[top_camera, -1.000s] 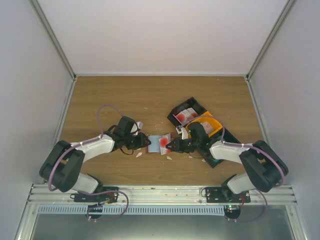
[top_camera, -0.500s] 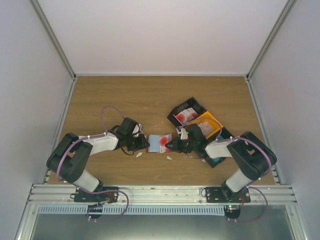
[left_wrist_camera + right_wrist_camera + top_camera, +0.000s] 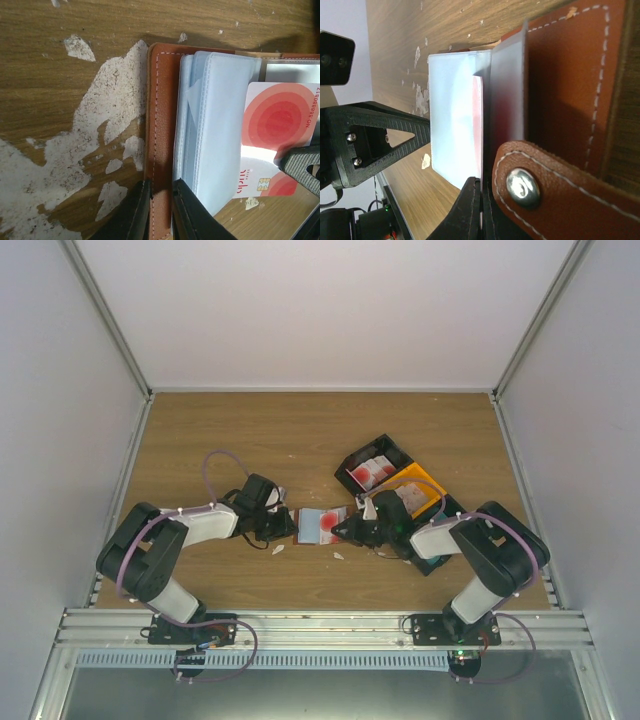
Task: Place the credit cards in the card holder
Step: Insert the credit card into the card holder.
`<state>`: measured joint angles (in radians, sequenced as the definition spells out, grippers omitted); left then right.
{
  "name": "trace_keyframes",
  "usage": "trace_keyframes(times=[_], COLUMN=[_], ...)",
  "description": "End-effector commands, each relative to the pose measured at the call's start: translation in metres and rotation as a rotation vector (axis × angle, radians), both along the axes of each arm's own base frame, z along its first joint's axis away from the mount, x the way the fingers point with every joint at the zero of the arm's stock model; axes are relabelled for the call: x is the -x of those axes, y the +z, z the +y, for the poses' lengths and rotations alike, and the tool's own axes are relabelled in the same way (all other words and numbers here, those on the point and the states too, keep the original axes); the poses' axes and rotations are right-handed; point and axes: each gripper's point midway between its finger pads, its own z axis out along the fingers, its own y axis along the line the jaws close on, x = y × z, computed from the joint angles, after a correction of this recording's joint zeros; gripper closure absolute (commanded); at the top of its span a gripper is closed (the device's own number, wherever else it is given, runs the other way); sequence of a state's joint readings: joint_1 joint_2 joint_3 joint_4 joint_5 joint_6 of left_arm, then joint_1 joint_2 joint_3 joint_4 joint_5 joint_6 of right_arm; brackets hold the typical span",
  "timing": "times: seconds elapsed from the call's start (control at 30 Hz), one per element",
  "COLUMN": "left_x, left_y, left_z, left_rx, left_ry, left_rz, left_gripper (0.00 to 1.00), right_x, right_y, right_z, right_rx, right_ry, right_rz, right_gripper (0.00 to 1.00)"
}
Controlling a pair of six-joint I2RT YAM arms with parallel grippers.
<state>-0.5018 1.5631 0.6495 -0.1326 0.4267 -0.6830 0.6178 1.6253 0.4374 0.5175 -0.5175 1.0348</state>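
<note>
Now the left tool (image 3: 161, 192) is closing on the holder's edge while the right tool (image 3: 480, 200) grips a card (image 3: 280, 125) at the sleeves, which next needs sliding squarely into a slot.

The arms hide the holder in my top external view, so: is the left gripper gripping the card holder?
Observer: In the left wrist view the left gripper has a finger on each side of the brown cover edge of the card holder.
Operator: And the card?
Observer: The right gripper pinches the credit card, whose front edge overlaps the pale blue sleeves.
Operator: Slotted?
Observer: Right wrist shows its red edge between the sleeves and a grey flap.
</note>
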Motion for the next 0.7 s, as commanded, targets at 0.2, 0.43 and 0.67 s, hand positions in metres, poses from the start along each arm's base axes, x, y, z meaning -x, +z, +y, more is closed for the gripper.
trace_keyframes(times=[0.2, 0.43, 0.67], left_x=[0.004, 0.004, 0.004], left_y=[-0.011, -0.013, -0.013], left_z=[0.002, 0.002, 0.001], left_rx=[-0.025, -0.025, -0.023], left_ry=[-0.013, -0.014, -0.016], left_rz=[0.025, 0.029, 0.031], left_gripper=[0.88, 0.9, 0.91], right_x=[-0.003, -0.003, -0.005], right_y=[0.0, 0.001, 0.002], right_z=[-0.011, -0.011, -0.01], right_rx=[0.016, 0.007, 0.007], right_ry=[-0.073, -0.078, -0.075], right_rz=[-0.014, -0.01, -0.004], right_gripper=[0.99, 1.0, 1.0])
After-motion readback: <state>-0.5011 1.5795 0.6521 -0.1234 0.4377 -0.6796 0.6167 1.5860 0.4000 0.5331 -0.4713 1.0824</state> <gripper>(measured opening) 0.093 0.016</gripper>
